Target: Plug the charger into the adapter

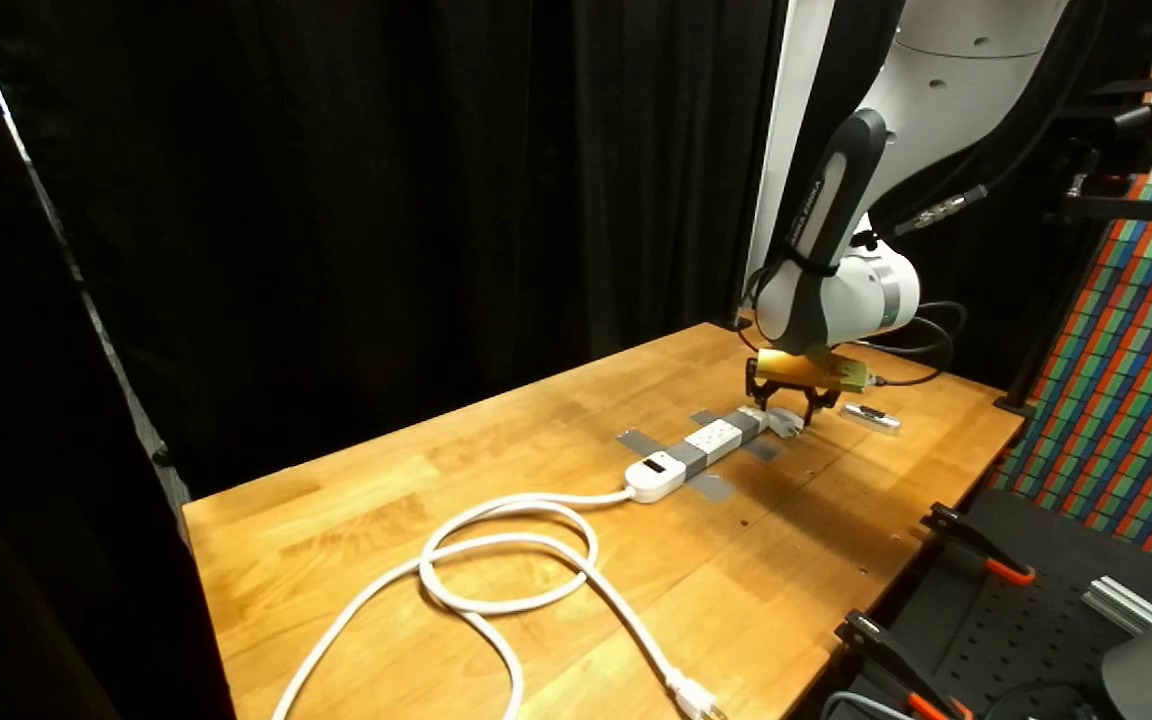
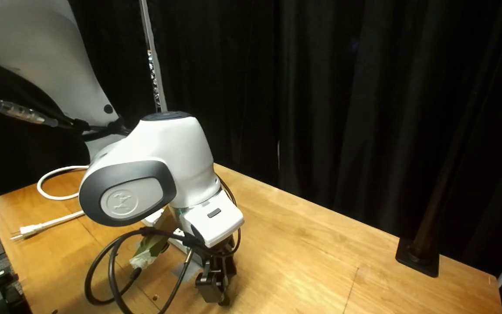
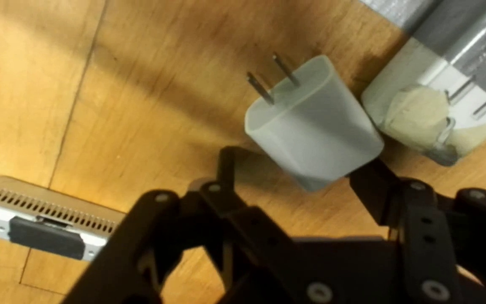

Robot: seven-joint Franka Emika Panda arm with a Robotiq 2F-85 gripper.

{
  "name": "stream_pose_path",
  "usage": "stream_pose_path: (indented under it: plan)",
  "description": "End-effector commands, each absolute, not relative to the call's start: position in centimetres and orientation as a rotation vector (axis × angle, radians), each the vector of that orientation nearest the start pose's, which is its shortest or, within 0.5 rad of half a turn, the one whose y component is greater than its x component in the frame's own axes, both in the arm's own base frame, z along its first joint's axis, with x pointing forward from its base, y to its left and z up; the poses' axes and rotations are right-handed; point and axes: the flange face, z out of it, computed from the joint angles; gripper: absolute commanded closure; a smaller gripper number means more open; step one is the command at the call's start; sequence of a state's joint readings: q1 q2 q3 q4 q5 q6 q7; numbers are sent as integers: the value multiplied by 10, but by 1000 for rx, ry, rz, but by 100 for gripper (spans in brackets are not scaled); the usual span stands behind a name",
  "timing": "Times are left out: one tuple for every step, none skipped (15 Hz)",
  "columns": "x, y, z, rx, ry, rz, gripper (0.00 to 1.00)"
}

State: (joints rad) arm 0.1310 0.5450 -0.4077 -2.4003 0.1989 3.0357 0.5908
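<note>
The charger [image 3: 319,126] is just beside the end of the adapter [image 1: 714,438], its metal prongs [image 3: 260,89] turned away. The fingers [image 3: 227,165] are spread apart, one touching the charger or almost, the other farther off. If they squeeze, the near one may push first and make the charger spin. Picked up crooked, it might not go in.

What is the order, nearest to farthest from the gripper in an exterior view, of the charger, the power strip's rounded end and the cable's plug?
1. The charger: right at the gripper, low by its fingertips.
2. The power strip's rounded end: farther off, down and left in that picture.
3. The cable's plug: farthest, at the picture's bottom edge.
</note>
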Motion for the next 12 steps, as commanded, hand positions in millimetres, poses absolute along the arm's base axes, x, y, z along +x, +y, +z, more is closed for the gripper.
stream_pose_path:
  plan:
    - [469,-165,131,-2898,1503,-256,1]
    - [466,-164,131,-2911,1489,-251,0]
    - [463,-164,131,-2928,1470,-233,0]
    - [460,-166,129,-2954,1456,-206,0]
    - [456,-167,127,-2971,1449,-169,0]
    - [452,-172,125,-2991,1468,-138,0]
    - [449,-176,124,-3011,1489,-101,0]
    - [446,-182,124,-3030,1512,-76,0]
    - [444,-186,124,-3051,1524,-47,0]
    - [440,-191,126,-3072,1532,-7,0]
    - [437,-193,127,-3087,1537,23,0]
    - [434,-197,126,-3101,1536,56,0]
